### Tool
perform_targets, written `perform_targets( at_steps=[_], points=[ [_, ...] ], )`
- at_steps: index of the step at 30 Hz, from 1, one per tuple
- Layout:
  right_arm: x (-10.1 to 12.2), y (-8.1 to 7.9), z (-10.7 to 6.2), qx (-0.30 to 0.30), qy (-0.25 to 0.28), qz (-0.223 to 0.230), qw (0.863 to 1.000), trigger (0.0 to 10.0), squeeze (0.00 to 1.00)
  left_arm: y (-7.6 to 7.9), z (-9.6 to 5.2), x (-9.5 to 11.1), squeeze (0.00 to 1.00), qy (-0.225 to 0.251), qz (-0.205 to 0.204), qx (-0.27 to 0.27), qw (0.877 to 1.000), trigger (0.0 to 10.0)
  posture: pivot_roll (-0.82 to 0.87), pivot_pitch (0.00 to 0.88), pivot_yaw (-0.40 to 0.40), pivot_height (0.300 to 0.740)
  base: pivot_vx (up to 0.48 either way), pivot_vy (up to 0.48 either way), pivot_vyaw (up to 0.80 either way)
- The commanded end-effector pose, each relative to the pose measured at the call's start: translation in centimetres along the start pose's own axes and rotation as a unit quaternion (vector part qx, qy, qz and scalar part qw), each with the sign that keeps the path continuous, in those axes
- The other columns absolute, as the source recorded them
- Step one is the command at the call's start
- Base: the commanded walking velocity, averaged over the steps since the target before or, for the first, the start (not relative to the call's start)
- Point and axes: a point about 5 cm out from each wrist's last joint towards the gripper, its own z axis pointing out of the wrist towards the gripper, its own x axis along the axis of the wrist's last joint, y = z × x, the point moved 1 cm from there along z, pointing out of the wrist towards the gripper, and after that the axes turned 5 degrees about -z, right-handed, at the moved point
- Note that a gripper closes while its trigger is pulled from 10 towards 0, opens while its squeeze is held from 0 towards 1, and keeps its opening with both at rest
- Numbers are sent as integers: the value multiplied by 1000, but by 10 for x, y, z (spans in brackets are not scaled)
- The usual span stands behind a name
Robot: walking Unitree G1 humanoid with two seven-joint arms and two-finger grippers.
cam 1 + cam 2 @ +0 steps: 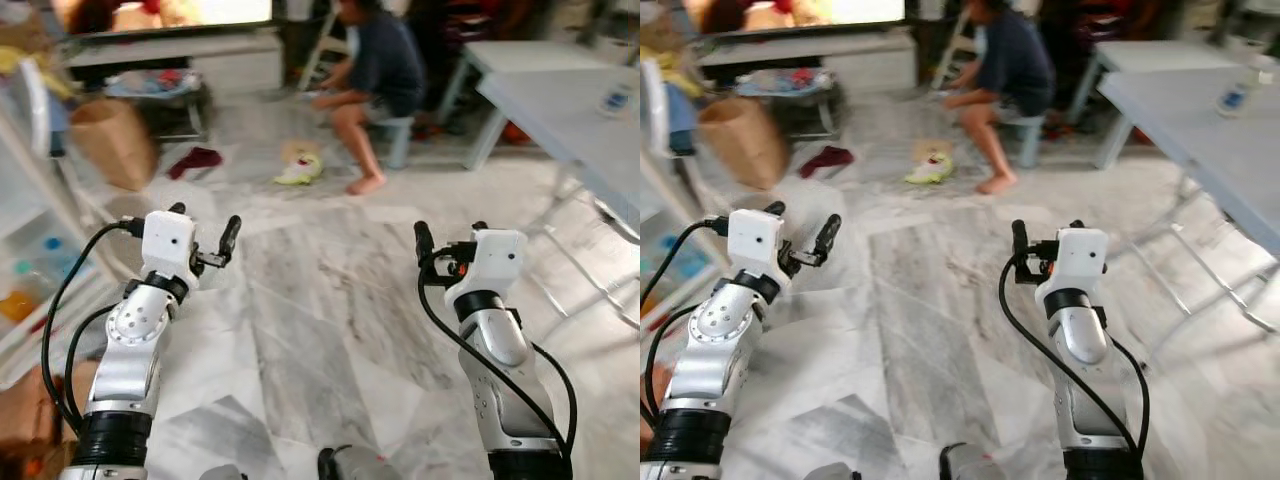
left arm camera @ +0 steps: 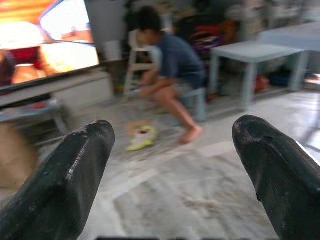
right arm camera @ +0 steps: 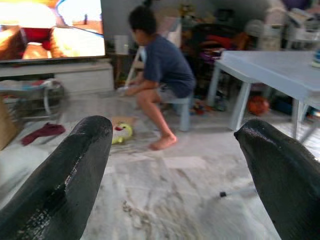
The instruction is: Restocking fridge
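Note:
I hold both arms up in front of me over a marbled floor (image 1: 320, 330). My left gripper (image 1: 205, 224) is open with nothing between its black fingers (image 2: 65, 175). My right gripper (image 1: 450, 236) is also open and empty, its fingers (image 3: 280, 170) spread wide. At my far left stand white shelves (image 1: 25, 215) holding small blue and orange containers (image 1: 20, 300); the picture is blurred there. A brown paper bag (image 1: 112, 140) stands on the floor beyond them.
A person (image 1: 375, 75) sits on a low stool ahead, bent over a yellow-green thing (image 1: 300, 168) on the floor. A grey table (image 1: 570, 110) with a bottle (image 1: 614, 100) stands at the right. A red cloth (image 1: 195, 160) lies near a low TV bench (image 1: 170, 55).

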Motion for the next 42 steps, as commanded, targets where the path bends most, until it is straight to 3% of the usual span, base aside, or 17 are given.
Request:
perform_targets(
  at_steps=[1,13,27,42],
  points=[
    [-2,1,1,-7,-3,2,1000,10000,0,13,1,4,0,7,-13,-26,1000,10000,-37,23,-35,740,480,0,-800],
    [-1,-1,2,-10,0,5,1000,10000,0,19,10,7,0,14,-18,-38,999,10000,-45,5,-37,740,480,0,-253],
    [1,-3,4,-9,6,-2,1000,10000,0,28,16,8,0,18,-21,-62,998,10000,-61,2,-40,740,480,0,-800],
    [2,-6,3,-3,12,-6,1000,10000,0,26,19,6,0,17,-9,-63,998,10000,-64,0,-31,740,476,0,-800]
  ],
)
